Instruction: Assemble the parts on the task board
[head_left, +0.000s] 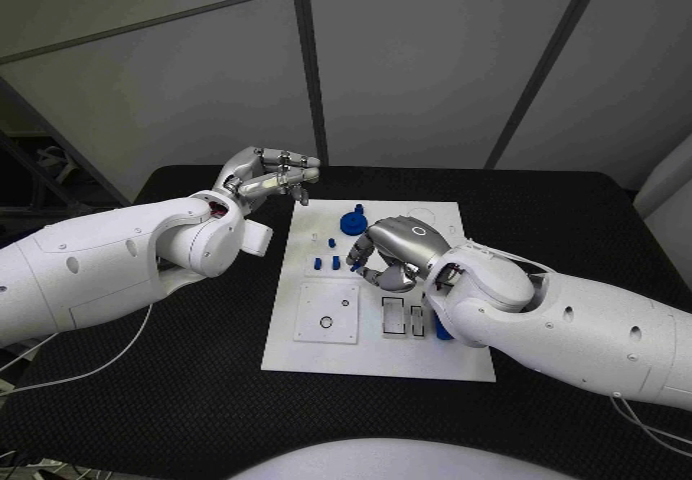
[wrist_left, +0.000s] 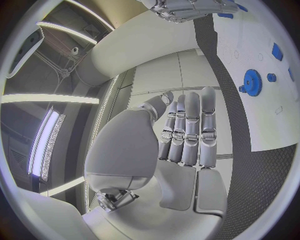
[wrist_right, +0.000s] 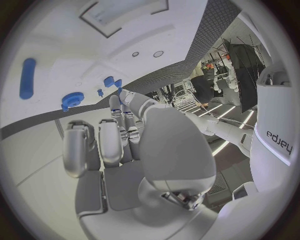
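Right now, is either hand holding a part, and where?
Left hand holds nothing, its fingers straight beside the task board. Right hand is curled over the blue parts; a hold cannot be told.

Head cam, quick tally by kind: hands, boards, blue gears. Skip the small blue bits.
Silver hands: 2, left hand and right hand
White task board: 1
Blue gear: 1
Total: 4
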